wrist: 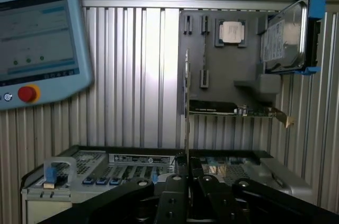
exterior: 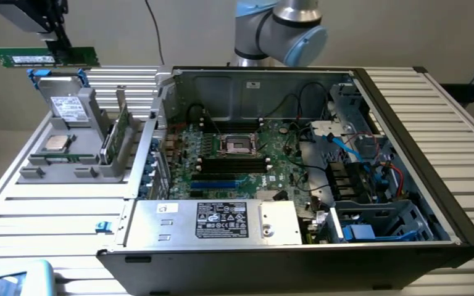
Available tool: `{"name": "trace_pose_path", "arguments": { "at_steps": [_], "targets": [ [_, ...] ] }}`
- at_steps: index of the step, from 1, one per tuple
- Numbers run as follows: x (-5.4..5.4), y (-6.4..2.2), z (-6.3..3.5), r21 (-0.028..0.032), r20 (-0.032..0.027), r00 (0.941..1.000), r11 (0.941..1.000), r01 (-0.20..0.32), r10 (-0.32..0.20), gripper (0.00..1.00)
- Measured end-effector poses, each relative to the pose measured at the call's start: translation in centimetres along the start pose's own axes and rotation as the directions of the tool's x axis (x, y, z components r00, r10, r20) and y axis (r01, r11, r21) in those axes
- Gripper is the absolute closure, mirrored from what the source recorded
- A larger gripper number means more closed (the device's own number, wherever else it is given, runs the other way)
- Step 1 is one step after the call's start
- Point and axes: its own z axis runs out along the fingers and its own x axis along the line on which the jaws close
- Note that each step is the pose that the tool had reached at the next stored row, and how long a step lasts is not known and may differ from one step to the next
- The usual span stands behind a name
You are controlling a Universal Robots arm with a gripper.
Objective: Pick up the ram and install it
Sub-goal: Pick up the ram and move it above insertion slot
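A robot arm (exterior: 282, 28) holds the ram (exterior: 23, 58) in the air at the exterior view's upper left, its tool (exterior: 59, 50) clamped together on the thin green stick near its middle. The stick lies level, label facing the camera, well above a grey rack (exterior: 72, 168) on the ribbed metal surface (exterior: 443, 117). In the rack stand a hard drive (exterior: 68, 108) in a blue-edged frame, a square silver processor chip (exterior: 56, 143) and a wider green card (exterior: 120, 139). To the exterior view's right of the rack lies an open computer case (exterior: 434, 179), its motherboard (exterior: 282, 148) exposed, with black memory slots (exterior: 232, 163) just below the processor socket. In the wrist view the ram (wrist: 186, 102) appears edge-on as a thin line rising out of the tool (wrist: 187, 175), with the rack (wrist: 212, 70), the hard drive (wrist: 288, 36), the processor chip (wrist: 232, 32) and the green card (wrist: 233, 110) beyond it, and a control tablet (wrist: 37, 44) with a red button off to one side.
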Motion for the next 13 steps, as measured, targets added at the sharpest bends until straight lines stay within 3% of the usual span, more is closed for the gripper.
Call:
{"name": "trace_pose_path", "arguments": {
  "at_steps": [13],
  "targets": [
    [1.5, -5.37, -0.13, 0.0000, 0.0002, 1.0000, 1.0000, 0.000, 0.000, 0.87]
  ]
}}
